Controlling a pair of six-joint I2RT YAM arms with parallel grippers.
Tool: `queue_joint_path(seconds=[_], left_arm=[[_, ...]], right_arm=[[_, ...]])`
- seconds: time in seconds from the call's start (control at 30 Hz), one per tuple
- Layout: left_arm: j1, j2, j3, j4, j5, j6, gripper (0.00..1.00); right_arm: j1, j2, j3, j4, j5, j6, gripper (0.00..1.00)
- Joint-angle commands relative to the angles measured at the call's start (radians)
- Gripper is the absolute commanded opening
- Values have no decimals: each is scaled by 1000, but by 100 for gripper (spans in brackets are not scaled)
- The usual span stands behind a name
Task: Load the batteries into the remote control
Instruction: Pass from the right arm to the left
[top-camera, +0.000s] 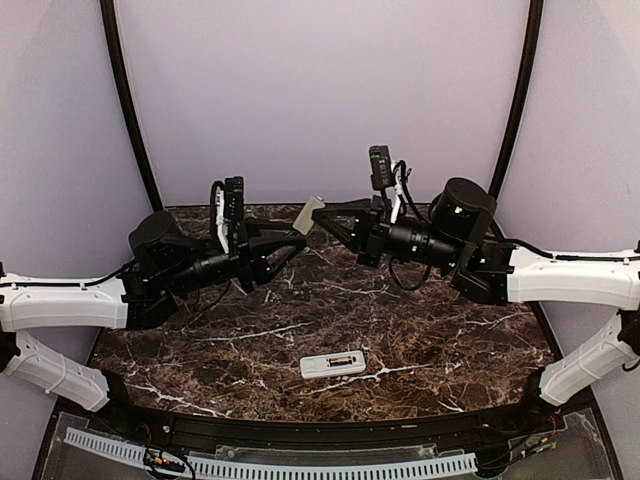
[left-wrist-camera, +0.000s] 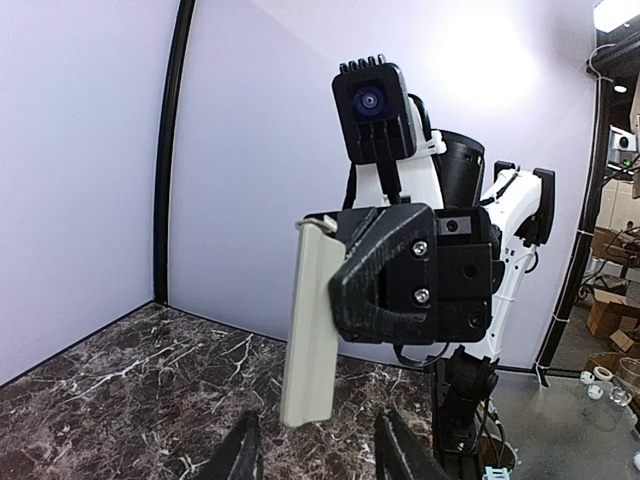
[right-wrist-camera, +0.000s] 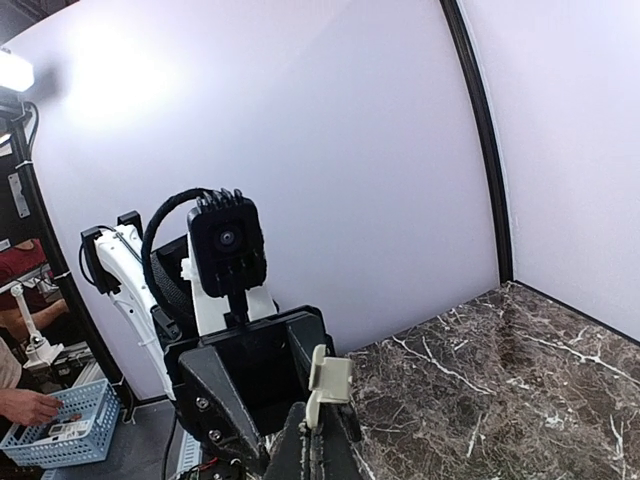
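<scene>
The white remote control lies back up near the table's front centre. Something dark with a reddish mark sits in its open bay, probably the batteries; too small to count. My right gripper is shut on the small flat cream cover piece and holds it upright in the air at the back centre. The right wrist view shows the cover pinched between the fingers. My left gripper is open and empty, its jaws apart just short of the cover.
Both arms meet high over the back of the marble table. Black frame posts stand at the back corners. A white cable strip runs along the front edge. A hand and a blue basket show off the table.
</scene>
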Motion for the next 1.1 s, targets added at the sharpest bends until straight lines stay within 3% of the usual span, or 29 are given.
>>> queue_joint_path(seconds=[0.0, 0.4, 0.43, 0.5, 0.63, 0.67, 0.73, 0.8, 0.97, 1.07], left_arm=[[-2, 27, 15, 103, 26, -56, 35], [-2, 49, 61, 115, 106, -45, 13], [-2, 51, 61, 114, 111, -45, 5], [-2, 51, 60, 113, 124, -46, 0], [-2, 42, 58, 98, 141, -40, 0], [-1, 37, 59, 74, 138, -36, 0], [-2, 19, 64, 10, 117, -20, 0], [-2, -19, 75, -85, 82, -1, 0], [1, -68, 149, -408, 23, 50, 0], [8, -63, 204, -563, 37, 56, 0]], right_arm=[[-4, 11, 7, 51, -32, 10, 0], [-5, 8, 5, 47, -77, 7, 0], [-6, 6, 3, 45, -78, 6, 0], [-5, 4, 2, 40, -83, 3, 0], [-6, 2, 13, 2, -103, -24, 0], [-7, -4, 25, -42, -108, -50, 4], [-11, -32, 55, -178, -97, -129, 27], [-21, -84, 83, -334, -72, -234, 40], [-31, -195, 114, -723, -4, -603, 51], [-29, -249, 112, -817, 17, -867, 54]])
